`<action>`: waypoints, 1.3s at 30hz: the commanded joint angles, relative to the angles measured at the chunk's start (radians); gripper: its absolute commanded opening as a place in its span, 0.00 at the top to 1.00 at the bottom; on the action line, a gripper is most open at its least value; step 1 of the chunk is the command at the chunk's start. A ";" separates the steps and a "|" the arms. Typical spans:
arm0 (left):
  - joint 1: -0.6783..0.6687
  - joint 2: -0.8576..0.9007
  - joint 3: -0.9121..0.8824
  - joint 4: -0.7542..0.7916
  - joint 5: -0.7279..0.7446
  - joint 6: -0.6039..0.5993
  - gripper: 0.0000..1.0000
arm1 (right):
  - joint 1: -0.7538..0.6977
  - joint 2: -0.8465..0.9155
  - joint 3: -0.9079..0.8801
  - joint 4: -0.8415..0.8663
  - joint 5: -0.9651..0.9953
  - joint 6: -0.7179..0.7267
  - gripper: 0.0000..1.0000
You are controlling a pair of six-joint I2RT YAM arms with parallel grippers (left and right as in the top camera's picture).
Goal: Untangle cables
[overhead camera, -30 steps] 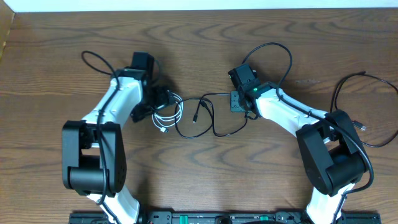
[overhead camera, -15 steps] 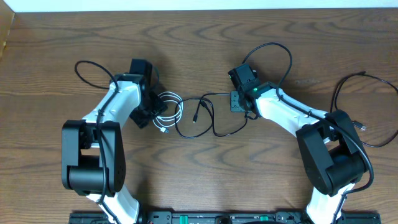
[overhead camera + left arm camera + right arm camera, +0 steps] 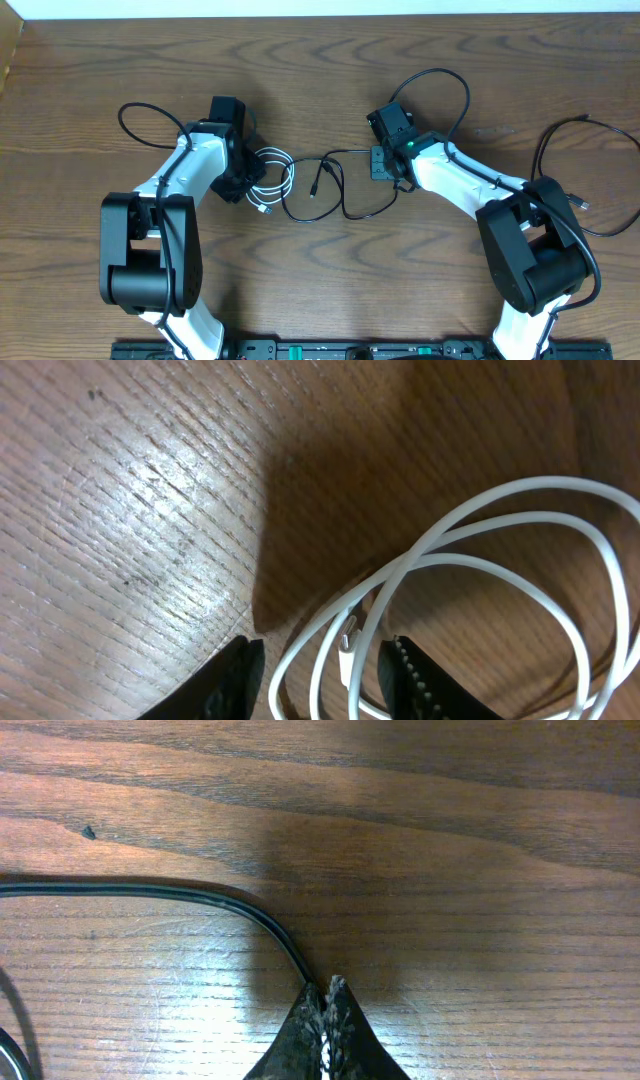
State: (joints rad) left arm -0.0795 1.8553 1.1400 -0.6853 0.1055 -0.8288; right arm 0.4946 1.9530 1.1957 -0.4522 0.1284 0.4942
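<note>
The white cable [image 3: 273, 180] lies coiled on the wooden table, left of centre. In the left wrist view, several strands of this white cable [image 3: 480, 565] and its small plug [image 3: 347, 652] run between the fingers. My left gripper [image 3: 243, 178] [image 3: 322, 655] straddles them, partly open, with a gap still showing on the left side. The black cable [image 3: 345, 212] winds from the coil toward the right. My right gripper [image 3: 381, 163] [image 3: 322, 985] is shut on it, and the black cable [image 3: 200, 895] runs straight into the closed fingertips.
Thick black arm wires loop over the table behind the left arm [image 3: 140, 110] and behind the right arm [image 3: 450, 90], and a loose black cable lies at the far right [image 3: 590, 170]. The table's far edge [image 3: 320, 14] meets a white wall. Both arm bases stand at the near edge.
My left gripper has shifted a little toward the near edge at the white coil and its jaws have narrowed around the strands. The right arm and the black cable have not moved.
</note>
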 commanded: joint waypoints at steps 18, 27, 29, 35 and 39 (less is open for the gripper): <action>-0.005 0.004 -0.005 0.035 -0.009 -0.030 0.81 | -0.003 0.001 0.001 0.000 0.016 0.018 0.98; -0.032 0.004 -0.007 0.037 -0.010 -0.031 0.81 | -0.003 0.001 0.001 0.001 0.016 0.018 0.99; -0.033 0.004 -0.007 0.040 -0.010 -0.031 0.85 | -0.003 0.001 0.001 0.001 0.016 0.018 0.99; -0.033 0.004 -0.007 0.036 -0.010 -0.031 0.85 | -0.003 0.001 0.001 0.001 0.016 0.018 0.99; -0.033 0.004 -0.007 0.036 -0.010 -0.030 0.92 | -0.003 0.001 0.001 0.001 0.016 0.018 0.99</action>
State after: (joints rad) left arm -0.1131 1.8553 1.1400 -0.6460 0.1055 -0.8639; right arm 0.4946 1.9530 1.1957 -0.4522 0.1284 0.4942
